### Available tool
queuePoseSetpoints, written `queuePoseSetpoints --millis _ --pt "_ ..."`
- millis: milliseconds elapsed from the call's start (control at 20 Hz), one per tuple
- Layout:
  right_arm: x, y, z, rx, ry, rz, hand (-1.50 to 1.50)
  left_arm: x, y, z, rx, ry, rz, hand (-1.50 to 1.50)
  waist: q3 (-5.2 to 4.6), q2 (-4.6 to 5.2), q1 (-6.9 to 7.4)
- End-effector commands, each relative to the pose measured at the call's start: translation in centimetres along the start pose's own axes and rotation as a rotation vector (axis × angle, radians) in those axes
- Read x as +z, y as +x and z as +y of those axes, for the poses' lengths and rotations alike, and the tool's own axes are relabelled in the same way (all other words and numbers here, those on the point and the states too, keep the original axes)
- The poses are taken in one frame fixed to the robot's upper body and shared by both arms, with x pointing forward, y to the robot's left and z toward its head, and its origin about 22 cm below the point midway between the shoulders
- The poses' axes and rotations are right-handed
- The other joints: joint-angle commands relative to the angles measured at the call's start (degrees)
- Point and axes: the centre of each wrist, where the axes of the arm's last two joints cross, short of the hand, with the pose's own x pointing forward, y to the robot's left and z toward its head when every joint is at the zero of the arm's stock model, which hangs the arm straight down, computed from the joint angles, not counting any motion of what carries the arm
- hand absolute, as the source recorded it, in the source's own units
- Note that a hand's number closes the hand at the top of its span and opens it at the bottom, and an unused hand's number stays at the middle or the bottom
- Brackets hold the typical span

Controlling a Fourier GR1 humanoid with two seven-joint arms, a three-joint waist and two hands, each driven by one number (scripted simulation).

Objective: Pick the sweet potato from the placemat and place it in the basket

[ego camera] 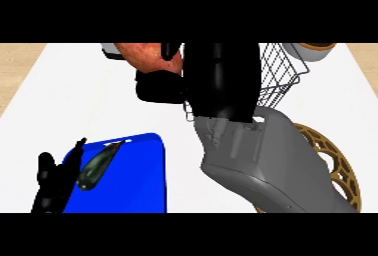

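Sweet potato point(150, 56), 1 only, reddish-orange w/ lumpy skin, sits up near top of view, off the placemat, held in the right robot hand point(164, 80); black fingers curl round its lower side, so that hand is clamped on it. It hangs just left of the wire basket, not inside it.

Basket point(284, 70): 1, thin silver wire mesh, top right, partly hidden behind the right forearm.

Cutting board: 1, bright blue rectangular board, lower left on the white worktop point(66, 90). 1 dark greenish long object point(96, 167) lies on it, tilted; can't tell what it is.

Left robot hand point(50, 182): black, at lower left edge, over the board's left border, fingers up and apart, holding nothing.

Other bits: 1 round gold-brown openwork placemat at right, mostly covered by the grey forearm; 1 white round container w/ brown rim point(317, 50) at top right corner, cut by the frame.

No labels or writing readable anywhere.

Right forearm blocks the middle of the view and much of the basket's left side.
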Motion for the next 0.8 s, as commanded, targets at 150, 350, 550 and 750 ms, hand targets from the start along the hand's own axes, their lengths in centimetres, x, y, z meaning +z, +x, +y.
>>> queuePoseSetpoints --millis 150,350,550,750 --pt "-4.6 -1.4 1.8 0.060 0.030 0.108 1.50 -1.1 -1.4 -0.7 0.024 -0.043 0.059 0.00 -0.66 0.59 -0.36" --pt "-5.6 -3.9 1.9 -0.006 0.024 0.134 1.50 -0.2 0.2 0.0 0.008 -0.041 0.069 0.00 -0.59 0.40 -0.41" --pt "-7.2 -7.2 3.0 -0.066 0.033 0.181 1.50 -0.6 -1.3 -2.1 0.019 -0.046 0.071 0.00 -0.60 0.63 -0.29" --pt "-6.9 -10.4 3.3 -0.166 0.029 0.234 1.50 -0.7 -1.7 0.4 0.023 -0.025 0.061 0.00 -0.61 0.51 -0.51"
